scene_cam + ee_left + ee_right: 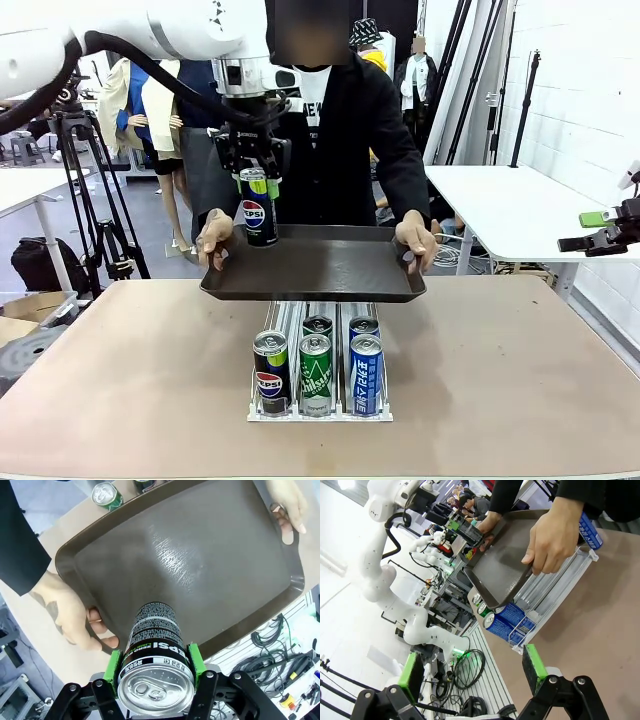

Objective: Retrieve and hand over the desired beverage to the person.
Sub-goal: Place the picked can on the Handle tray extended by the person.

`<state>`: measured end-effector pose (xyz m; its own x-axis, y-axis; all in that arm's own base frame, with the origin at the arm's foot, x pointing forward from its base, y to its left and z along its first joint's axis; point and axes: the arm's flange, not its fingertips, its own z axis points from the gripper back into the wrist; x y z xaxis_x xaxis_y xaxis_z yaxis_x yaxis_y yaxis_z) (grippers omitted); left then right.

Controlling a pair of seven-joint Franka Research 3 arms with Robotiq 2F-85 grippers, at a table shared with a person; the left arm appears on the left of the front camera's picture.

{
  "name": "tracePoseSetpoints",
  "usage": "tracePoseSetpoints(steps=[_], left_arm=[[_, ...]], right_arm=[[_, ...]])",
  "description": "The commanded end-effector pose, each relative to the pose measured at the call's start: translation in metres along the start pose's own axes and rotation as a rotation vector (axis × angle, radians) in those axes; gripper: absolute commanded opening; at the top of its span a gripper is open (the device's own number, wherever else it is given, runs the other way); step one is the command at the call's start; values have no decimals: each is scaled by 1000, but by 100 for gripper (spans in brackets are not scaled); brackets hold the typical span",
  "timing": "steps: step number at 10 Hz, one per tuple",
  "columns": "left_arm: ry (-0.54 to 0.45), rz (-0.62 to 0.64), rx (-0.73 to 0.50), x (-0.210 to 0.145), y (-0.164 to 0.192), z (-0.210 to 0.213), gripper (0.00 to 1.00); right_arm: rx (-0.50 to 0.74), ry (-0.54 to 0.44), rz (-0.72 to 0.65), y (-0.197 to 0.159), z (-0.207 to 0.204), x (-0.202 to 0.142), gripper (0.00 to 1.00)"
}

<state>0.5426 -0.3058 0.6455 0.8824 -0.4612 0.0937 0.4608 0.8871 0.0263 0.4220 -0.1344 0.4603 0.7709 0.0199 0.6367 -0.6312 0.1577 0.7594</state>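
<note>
Above the desk [520, 380], left jaws are clenching a can [258, 208] over the person's [350, 130] tray [330, 270] at ten o'clock, right jaws standing released.

1. In the front view the left hand [259, 178] grips the sides of the Pepsi can [259, 212]. We cannot tell whether its base touches the tray [330, 285] beneath.
2. Below that hand, the front cans hide most of the rear cans [318, 326] in the rack [320, 412].
3. The right hand [585, 230] is cut off at its wrist by the picture's edge.
4. The can's fine print beside the left hand's pads is too small for us to read.
</note>
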Motion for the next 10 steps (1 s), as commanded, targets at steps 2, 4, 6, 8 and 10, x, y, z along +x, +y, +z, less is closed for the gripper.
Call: tracePoseSetpoints(steps=[2, 4, 6, 8, 10], left_arm=[[-11, -12, 22, 15, 0, 0, 0], [-5, -28, 19, 17, -3, -11, 0], [-19, -32, 13, 16, -2, -19, 0], [0, -39, 14, 15, -3, -27, 0], [5, -27, 5, 14, 0, -33, 0]], right_arm=[[7, -5, 12, 1, -1, -1, 100], [7, -5, 12, 1, -1, -1, 100], [7, -5, 12, 1, -1, -1, 100], [7, -5, 12, 1, -1, -1, 100], [7, -5, 12, 1, -1, -1, 100]])
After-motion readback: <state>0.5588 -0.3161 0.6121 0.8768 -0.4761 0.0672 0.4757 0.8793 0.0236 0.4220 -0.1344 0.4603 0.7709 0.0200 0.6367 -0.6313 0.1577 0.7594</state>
